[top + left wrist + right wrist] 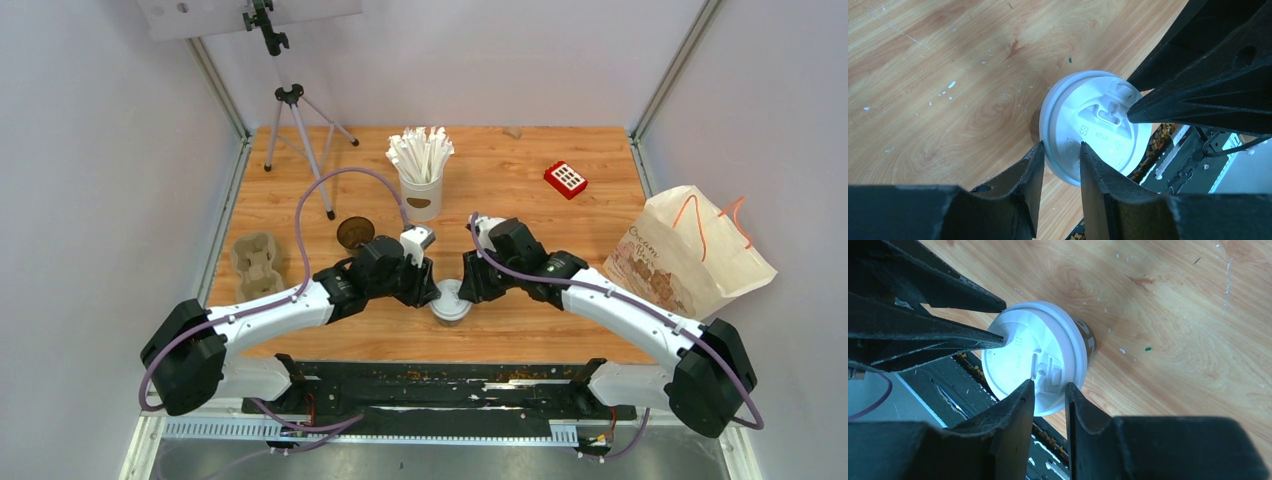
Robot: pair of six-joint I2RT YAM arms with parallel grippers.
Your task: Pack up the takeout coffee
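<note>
Takeout coffee cup (1089, 344) stands upright near the front edge of the wooden table (540, 340), midway between the two arms, with a white lid (1068, 112) on it. Both wrist views show a strip of its brown wall under the lid. The left gripper (1061, 147) has its jaws partly apart and straddles the lid's rim, one finger outside the edge and one over the top. The right gripper (1049, 385) straddles the opposite rim the same way, by the sip tab. Whether either one squeezes the rim I cannot tell. The overhead view alone shows the rest. A second brown cup (355, 232) stands without a lid behind the left gripper; its inside is dark and I cannot make out any contents. A beige cup carrier (255, 262) lies near the table's left edge. A white cup (422, 192) further back holds white paper-wrapped sticks (420, 152). A paper bag (680, 260) with orange handles lies at the right edge, its inside unseen.
</note>
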